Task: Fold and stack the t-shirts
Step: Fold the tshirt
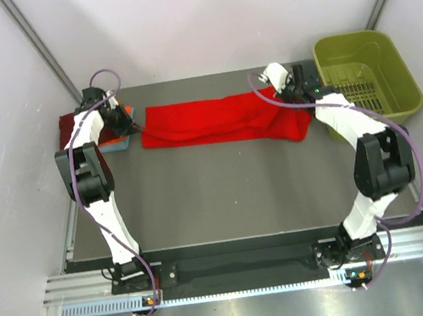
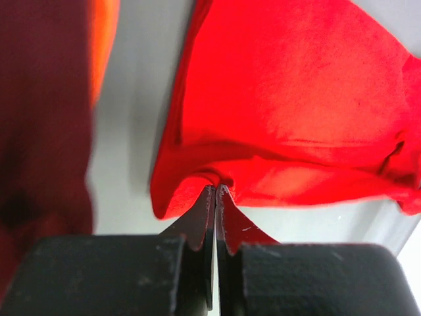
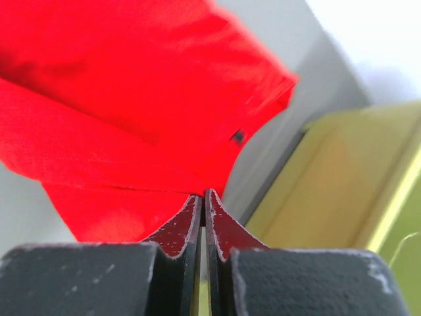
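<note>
White walls [image 1: 201,19] close in a dark grey table [image 1: 224,195], and we see nothing on its near half. Across the far half lies the red t-shirt [image 1: 222,119], drawn out into a long narrow band running left to right. It looks doubled lengthwise at least once, though we cannot count the layers from above. At the far right corner stands an olive-green basket [image 1: 362,56], which appears to hold no cloth. At the far left corner sits the folded stack [image 1: 68,132], mostly covered by the left arm; we make out dark maroon, a strip of orange and a little grey-blue.

The left end effector [image 2: 216,189] is pressed together on the left end of the red t-shirt, where the cloth puckers right at its tips. The right end effector [image 3: 204,194] is likewise closed on the right end, just beside the basket, with the fabric gathering into its tips.

We judge the task well along: several shirts are folded and stacked, and the red one is partway through its folds. It needs to be folded shorter and placed on the stack.

The wrist views are blurred and cropped, so sleeves, collar and exact fold edges are hard to make out.
</note>
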Robot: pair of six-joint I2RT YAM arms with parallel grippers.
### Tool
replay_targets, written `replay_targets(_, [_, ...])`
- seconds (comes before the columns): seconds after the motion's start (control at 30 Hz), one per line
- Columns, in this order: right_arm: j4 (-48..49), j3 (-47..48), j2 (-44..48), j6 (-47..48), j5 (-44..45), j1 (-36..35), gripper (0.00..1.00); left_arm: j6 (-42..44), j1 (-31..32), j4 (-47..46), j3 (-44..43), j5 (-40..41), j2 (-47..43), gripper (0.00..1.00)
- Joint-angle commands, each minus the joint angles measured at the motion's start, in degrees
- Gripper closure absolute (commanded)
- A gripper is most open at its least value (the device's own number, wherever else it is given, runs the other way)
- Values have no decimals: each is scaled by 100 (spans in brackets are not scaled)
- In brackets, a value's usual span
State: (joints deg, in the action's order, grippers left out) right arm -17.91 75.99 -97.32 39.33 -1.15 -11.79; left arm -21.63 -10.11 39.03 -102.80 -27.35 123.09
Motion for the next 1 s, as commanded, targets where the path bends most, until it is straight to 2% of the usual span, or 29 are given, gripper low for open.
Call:
replay_targets(0.0, [394,697,-304,-92,88,63,100,185,193,-141,-607,37,136,100])
replay_targets(0.13, [411,1321,-770,-101,88,63,100,141,308,-220,-1144,90,487,100])
replay_targets(0.3, [508,1656,-1271,-48,361,63,100,132,369,-325,-1742,301,804,100])
replay_targets(0.53, [595,2060,-1834,-40,475,63,100,115,422,-492,-2024,476,1155,100])
replay_targets(0.97, [886,2588,-2300,-180,774,142,100,132,484,-624,-2349,898,1402,100])
